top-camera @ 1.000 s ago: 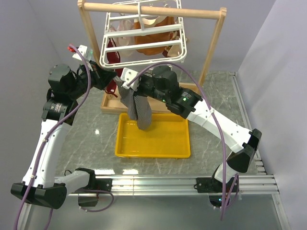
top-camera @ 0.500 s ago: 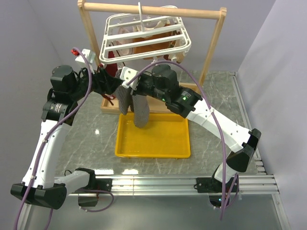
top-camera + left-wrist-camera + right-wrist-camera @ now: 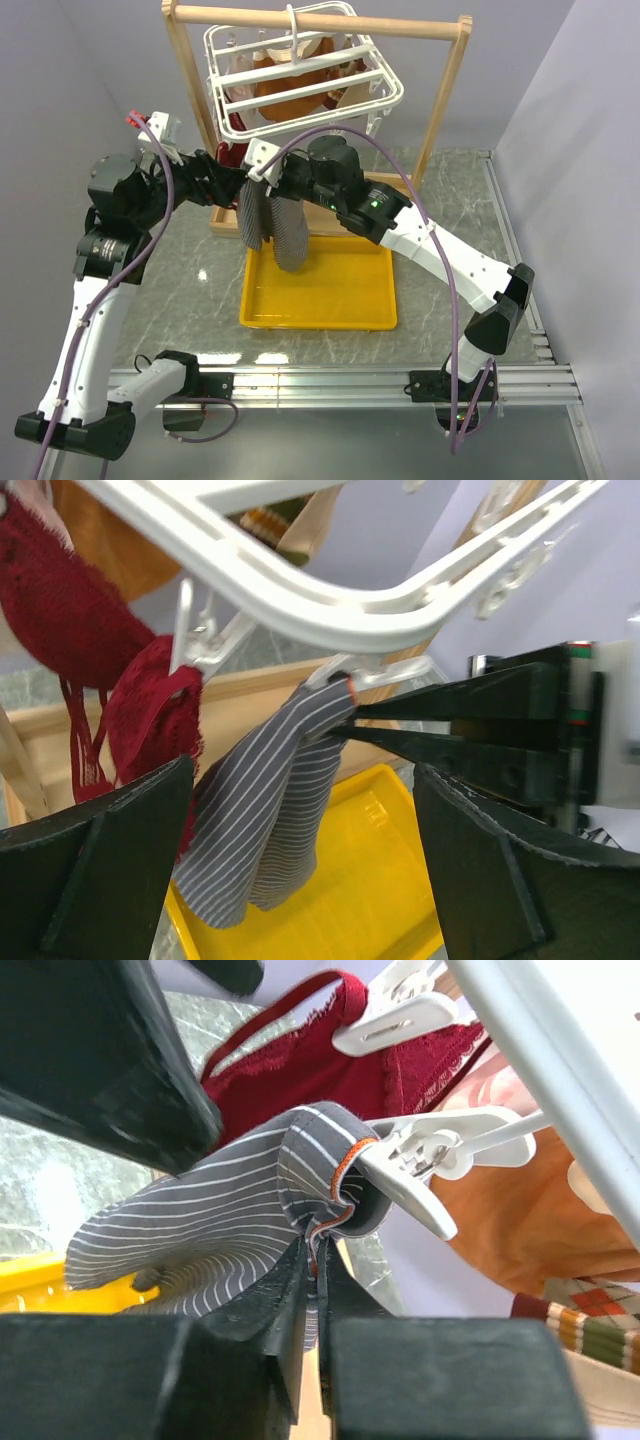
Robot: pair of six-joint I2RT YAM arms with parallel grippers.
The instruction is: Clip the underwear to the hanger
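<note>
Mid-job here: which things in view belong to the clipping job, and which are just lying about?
Job: striped grey underwear, held by right gripper; white hanger; its clip at the waistband; left gripper, open nearby.
Lying about: yellow tray; dark red underwear; orange-brown garments; wooden stand.

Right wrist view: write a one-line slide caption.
Right gripper pinches the striped underwear at a white hanger clip, dark red underwear behind.

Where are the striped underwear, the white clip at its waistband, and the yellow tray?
underwear (image 3: 200, 1210), right wrist view, on the fanned striped cloth.
white clip (image 3: 410, 1155), right wrist view, on its plastic body.
yellow tray (image 3: 318, 323), top external view, on its near rim.
</note>
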